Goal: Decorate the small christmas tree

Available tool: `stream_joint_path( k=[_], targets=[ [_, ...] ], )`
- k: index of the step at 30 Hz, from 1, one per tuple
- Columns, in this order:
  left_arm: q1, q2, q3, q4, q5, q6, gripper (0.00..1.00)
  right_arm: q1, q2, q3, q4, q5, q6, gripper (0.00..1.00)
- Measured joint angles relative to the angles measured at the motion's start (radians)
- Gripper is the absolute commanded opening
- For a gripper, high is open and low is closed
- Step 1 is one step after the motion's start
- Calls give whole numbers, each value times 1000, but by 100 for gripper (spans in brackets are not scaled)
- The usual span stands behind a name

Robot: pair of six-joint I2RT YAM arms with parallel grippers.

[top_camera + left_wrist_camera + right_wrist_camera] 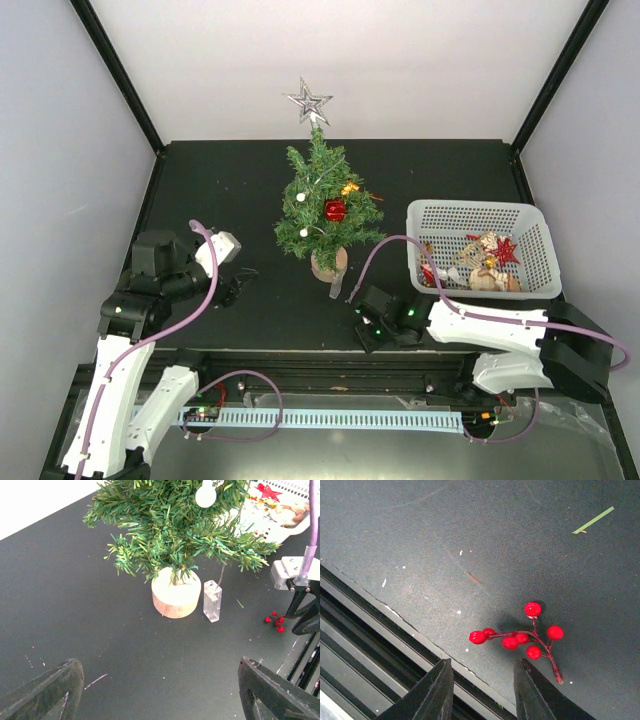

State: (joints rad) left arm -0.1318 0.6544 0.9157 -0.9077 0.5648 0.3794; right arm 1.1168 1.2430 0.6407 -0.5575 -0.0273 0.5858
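The small christmas tree [175, 535] stands ahead of the left gripper [160, 692], whose jaws are held wide and empty. The berry sprig [520, 640] lies just beyond the right gripper [482, 672], jaws half-parted around nothing; the stem should be centred between them before closure.

Bare counter [75, 610] ahead of your left jaws, then the small christmas tree [175, 540]. A berry sprig [521, 639] lies just past your right jaws.

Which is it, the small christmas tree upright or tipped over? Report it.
Upright. The small christmas tree stands on its wooden base, which sits flat on the table, with the branches spreading above it.
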Motion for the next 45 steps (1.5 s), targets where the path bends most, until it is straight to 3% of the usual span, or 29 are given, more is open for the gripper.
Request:
stream_joint_path(
  k=[33,45],
  targets=[
    [2,0,0,0,1,0,85,-64,133,44,79,50,-31,33],
    [2,0,0,1,8,0,85,-126,110,60,42,87,-34,61]
  ],
)
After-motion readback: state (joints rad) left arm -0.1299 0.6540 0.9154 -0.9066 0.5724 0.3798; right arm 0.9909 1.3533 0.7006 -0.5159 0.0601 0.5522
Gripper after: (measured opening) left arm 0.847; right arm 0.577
